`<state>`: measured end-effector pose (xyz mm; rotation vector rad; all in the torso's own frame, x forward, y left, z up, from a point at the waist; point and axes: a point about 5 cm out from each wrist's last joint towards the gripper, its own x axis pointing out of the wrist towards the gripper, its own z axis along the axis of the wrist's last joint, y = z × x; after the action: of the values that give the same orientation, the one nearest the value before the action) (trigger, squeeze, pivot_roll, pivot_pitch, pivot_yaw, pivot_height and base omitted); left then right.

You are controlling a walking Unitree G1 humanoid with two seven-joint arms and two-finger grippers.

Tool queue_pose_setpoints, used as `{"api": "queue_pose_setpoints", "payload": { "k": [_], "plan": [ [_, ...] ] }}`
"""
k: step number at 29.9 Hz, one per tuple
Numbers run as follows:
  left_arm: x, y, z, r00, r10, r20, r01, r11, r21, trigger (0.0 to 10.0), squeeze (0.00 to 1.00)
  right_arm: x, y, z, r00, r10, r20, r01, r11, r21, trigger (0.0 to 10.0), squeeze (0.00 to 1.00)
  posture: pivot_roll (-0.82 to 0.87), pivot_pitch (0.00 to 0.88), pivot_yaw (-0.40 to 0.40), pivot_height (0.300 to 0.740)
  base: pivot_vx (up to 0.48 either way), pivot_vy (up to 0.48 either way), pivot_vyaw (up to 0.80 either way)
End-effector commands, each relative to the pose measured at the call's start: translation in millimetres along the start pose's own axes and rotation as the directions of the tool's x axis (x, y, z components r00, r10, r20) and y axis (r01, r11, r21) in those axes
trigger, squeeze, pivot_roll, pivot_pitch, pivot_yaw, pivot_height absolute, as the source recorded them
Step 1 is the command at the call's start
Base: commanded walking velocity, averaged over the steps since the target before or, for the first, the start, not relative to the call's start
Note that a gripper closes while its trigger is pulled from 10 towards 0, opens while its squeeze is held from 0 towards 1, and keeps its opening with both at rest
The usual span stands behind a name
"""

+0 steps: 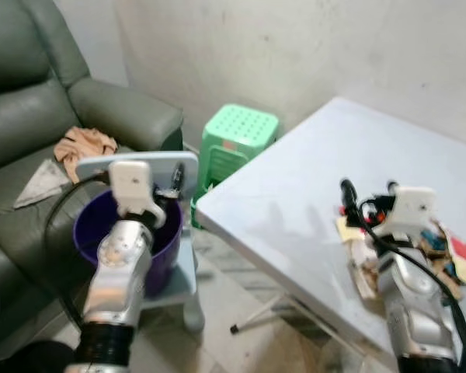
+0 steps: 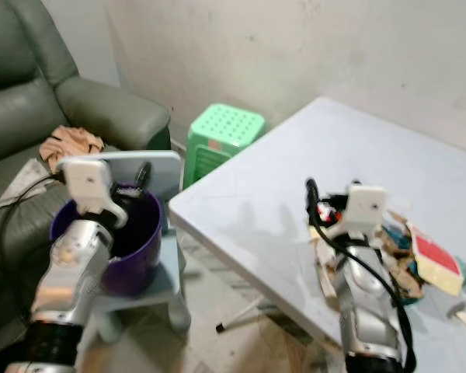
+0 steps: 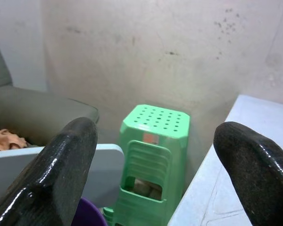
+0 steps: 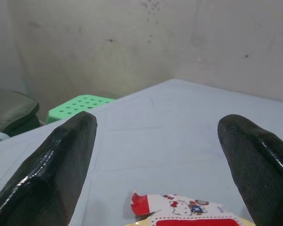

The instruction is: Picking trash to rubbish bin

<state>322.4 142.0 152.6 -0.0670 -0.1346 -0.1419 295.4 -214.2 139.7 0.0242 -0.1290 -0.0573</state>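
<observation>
Purple bin point(image 1: 163, 249) sits at 9 o'clock on a blue stool, left gripper point(image 1: 165, 186) over its rim, jaws spread, nothing held. Right gripper point(image 1: 366, 193) hovers over the desk point(image 1: 295, 202), jaws spread, above the trash point(image 2: 419, 260) at 4 o'clock; red-white wrapper point(image 4: 179, 212) just below it.

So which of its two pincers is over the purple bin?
The left pincer, open above the purple bin beside the sofa. The right pincer is open over the white table, near the wrappers.
</observation>
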Motion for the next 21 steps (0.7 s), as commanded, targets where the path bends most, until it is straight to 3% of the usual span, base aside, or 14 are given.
{"api": "queue_pose_setpoints", "payload": {
  "k": [1, 11, 21],
  "plan": [
    [-0.5, 6.1, 4, 1.000, 0.025, 0.010, -0.025, 1.000, -0.002, 10.0, 0.00, 2.2, 3.6, 8, 0.999, 0.018, 0.030, -0.018, 1.000, 0.002, 10.0, 0.00, 0.01, 0.041, -0.055, 0.740, 0.000, 0.000, 0.00],
    [-4.2, -0.4, 1, 1.000, 0.000, -0.006, 0.001, 1.000, 0.010, 10.0, 0.00, -0.2, -1.7, 9, 1.000, 0.020, 0.025, -0.019, 1.000, -0.020, 10.0, 0.00, 0.00, 0.037, -0.062, 0.740, 0.000, 0.000, 0.00],
    [-7.9, -5.5, -6, 0.999, -0.028, -0.034, 0.027, 0.999, -0.028, 10.0, 0.00, -4.3, -10.1, 7, 1.000, 0.014, 0.012, -0.014, 0.999, -0.040, 10.0, 0.00, -0.01, 0.029, -0.062, 0.740, 0.000, 0.000, 0.00]
  ]
}}
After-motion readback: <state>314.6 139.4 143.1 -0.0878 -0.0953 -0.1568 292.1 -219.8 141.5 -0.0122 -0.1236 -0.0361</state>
